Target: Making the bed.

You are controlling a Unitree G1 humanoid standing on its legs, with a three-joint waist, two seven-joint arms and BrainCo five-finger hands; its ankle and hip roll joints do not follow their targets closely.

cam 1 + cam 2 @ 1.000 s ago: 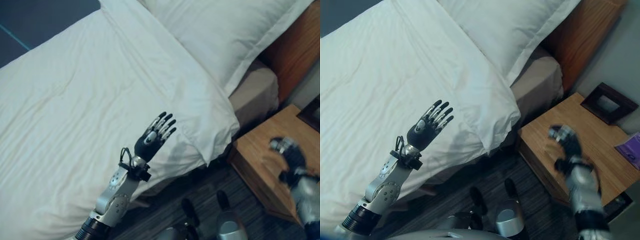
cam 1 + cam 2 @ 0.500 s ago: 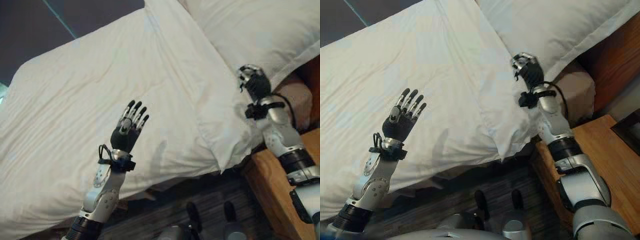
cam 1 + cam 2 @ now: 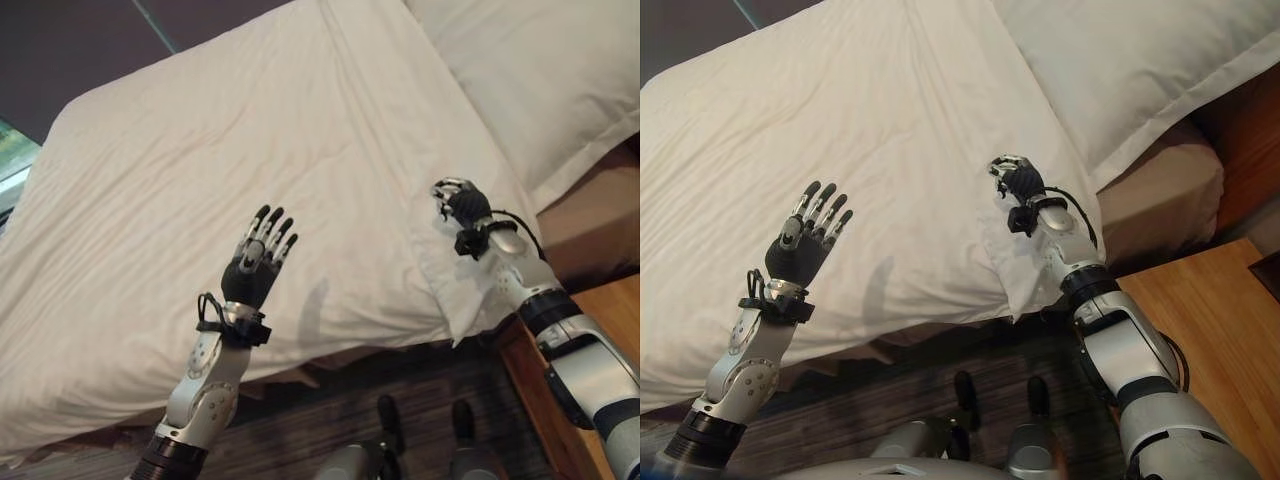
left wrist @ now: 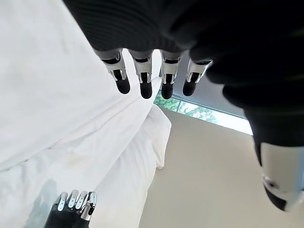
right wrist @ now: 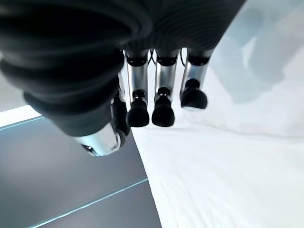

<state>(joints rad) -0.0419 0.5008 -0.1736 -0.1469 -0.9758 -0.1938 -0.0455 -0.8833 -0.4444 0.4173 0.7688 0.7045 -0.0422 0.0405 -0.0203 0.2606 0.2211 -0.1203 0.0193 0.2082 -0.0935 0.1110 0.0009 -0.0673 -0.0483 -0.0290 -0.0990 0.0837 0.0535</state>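
Bedding fills most of what we see from our head camera: a white duvet (image 3: 230,190) spread over the bed (image 3: 1160,200), lightly creased, its near edge hanging over the bed's side just above a strip of dark floor (image 3: 930,370). The duvet's corner nearest us on the right droops in a loose fold over the tan mattress side. A white pillow (image 3: 1150,60) lies at the head of the bed, up and to the right, its lower edge overlapping the duvet's top end.

Our left hand (image 3: 255,265) is raised over the near edge of the duvet, palm facing inward, its fingers (image 4: 142,80) straight and spread, holding nothing and apart from the cloth. Our right hand (image 3: 1018,182) is held above the duvet's right corner, near the pillow's lower edge; its fingers (image 5: 161,107) are curled in, and we see no cloth between them.

A wooden bench (image 3: 1210,320), the bedside stand, sits to the right of the bed, close to our right arm, leaving only a narrow gap on that side. Beyond the far edge of the duvet there are dark window blinds. To the left the duvet runs on well past our left hand, with open air above it.
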